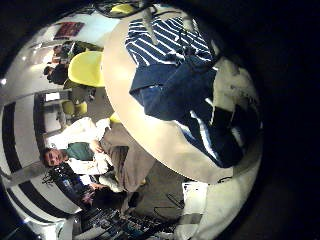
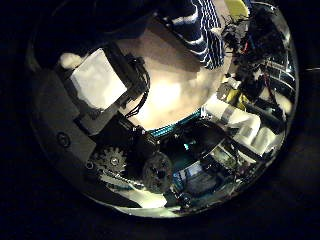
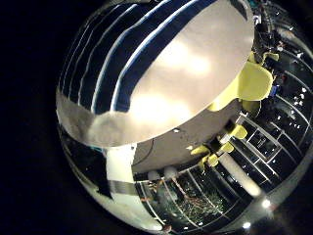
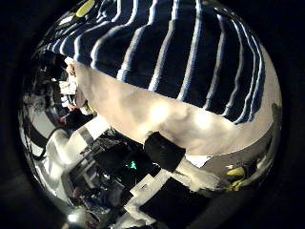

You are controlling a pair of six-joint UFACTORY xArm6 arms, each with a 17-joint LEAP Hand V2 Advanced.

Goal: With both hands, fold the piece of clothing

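Garment: a striped piece of clothing lies on the round table, bunched rather than flat.
Place: it sits toward one side of the tabletop. Bare table shows between it and the rim on the side facing the left palm.
Near and far: it fills most of both right palm views, so it is close under the right hand. It is close to the left hand too, which is at its crumpled end.
Second hand on cloth: in the left little finger side view, a hand rests at the garment's crumpled end. I judge this to be the left one.
Left hand state: only its body and geared parts show, so I cannot tell whether it is spread or closed.
Right hand state: cannot tell either.
Progress: no clean fold or squared edge shows. The cloth is rumpled, with one part heaped over another, so I judge the folding early, with flattening and every fold left.
Long axis: roughly from the flat striped end to the heaped end, though the bunching blurs it.
Pointing: cannot tell collar from hem.
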